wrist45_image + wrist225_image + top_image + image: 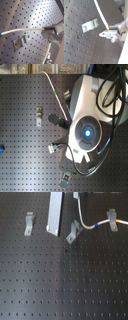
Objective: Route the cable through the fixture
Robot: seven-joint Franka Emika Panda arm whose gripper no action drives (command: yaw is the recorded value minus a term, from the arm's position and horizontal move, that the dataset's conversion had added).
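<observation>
1. The white braided cable (25, 30) is thin and has a rope-like woven surface; in the first wrist view it has a blue band at its far end. In the first exterior view the same cable (95, 226) curves over the tabletop and shows a yellow and a blue mark close to a clip.
2. The black perforated metal tabletop (60, 287) is matte, with a regular grid of small holes.
3. 3 grey bent-metal clip fixtures stand on it in the first exterior view: 1 at the first exterior view's left (29, 223), 1 in the middle (73, 233), and 1 at the first exterior view's right (112, 215), where the cable passes.
4. In the second wrist view 1 clip (90, 25) lies just beside the cable, but not touching it.
5. The gripper (51, 31) has grey metal jaws closed on the cable partway along its length; the cable runs from the jaws out across the tabletop.
</observation>
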